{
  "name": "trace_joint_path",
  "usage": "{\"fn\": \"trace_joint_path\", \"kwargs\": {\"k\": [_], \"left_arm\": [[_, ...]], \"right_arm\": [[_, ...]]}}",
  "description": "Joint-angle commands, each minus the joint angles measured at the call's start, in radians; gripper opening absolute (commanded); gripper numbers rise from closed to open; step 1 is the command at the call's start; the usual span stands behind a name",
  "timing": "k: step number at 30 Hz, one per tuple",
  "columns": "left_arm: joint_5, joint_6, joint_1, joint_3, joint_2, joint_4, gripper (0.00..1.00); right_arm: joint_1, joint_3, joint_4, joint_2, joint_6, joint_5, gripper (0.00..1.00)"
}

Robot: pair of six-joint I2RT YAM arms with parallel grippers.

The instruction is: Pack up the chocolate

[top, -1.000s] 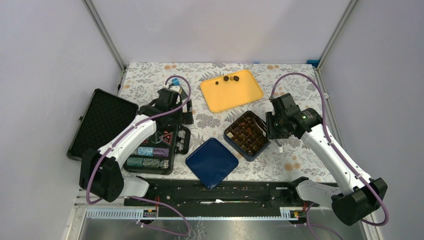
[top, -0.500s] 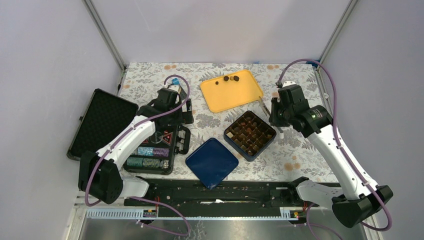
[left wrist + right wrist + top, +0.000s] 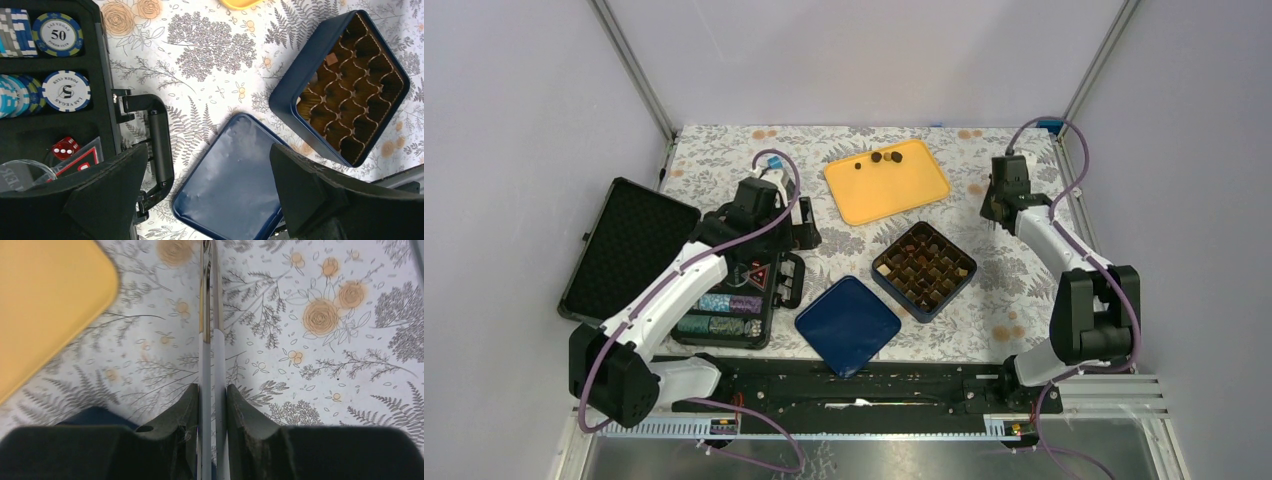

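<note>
Only overhead showed me the yellow plastic tray (image 3: 904, 195) whole. Wrist views settled the claws: left gripper (image 3: 209, 150) spread wide, flat navy-blue lid (image 3: 230, 175) seen between its fingers; right gripper (image 3: 212, 390) clamped on thin metal tweezers (image 3: 207, 315). Dark brown chocolate pieces (image 3: 885, 157) sat at the tray's far edge.

Poker chips (image 3: 56, 35) read "50" and, seemingly, "5".

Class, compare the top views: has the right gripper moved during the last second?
Yes. The right gripper, shut on tweezers, went from the right edge of the blue box toward the far right, now level with the yellow tray.
</note>
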State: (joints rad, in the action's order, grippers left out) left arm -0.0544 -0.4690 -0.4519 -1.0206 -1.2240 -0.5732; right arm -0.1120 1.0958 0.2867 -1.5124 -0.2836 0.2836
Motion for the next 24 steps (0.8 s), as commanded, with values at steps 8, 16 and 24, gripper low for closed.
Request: {"fn": "trace_joint_path", "kwargs": {"k": [8, 16, 24], "left_arm": [[-0.024, -0.075, -0.05, 0.06, 0.033, 0.001, 0.99], [0.283, -0.162, -0.309, 0.042, -0.041, -0.219, 0.99], [0.336, -0.413, -0.494, 0.164, 0.023, -0.33, 0.98]], "right_arm": [[0.067, -0.194, -0.348, -0.063, -0.074, 0.054, 0.68], [0.07, -0.155, -0.224, 0.046, -0.036, 0.096, 0.98], [-0.021, -0.099, -0.075, 0.271, -0.008, 0.047, 1.0]]}}
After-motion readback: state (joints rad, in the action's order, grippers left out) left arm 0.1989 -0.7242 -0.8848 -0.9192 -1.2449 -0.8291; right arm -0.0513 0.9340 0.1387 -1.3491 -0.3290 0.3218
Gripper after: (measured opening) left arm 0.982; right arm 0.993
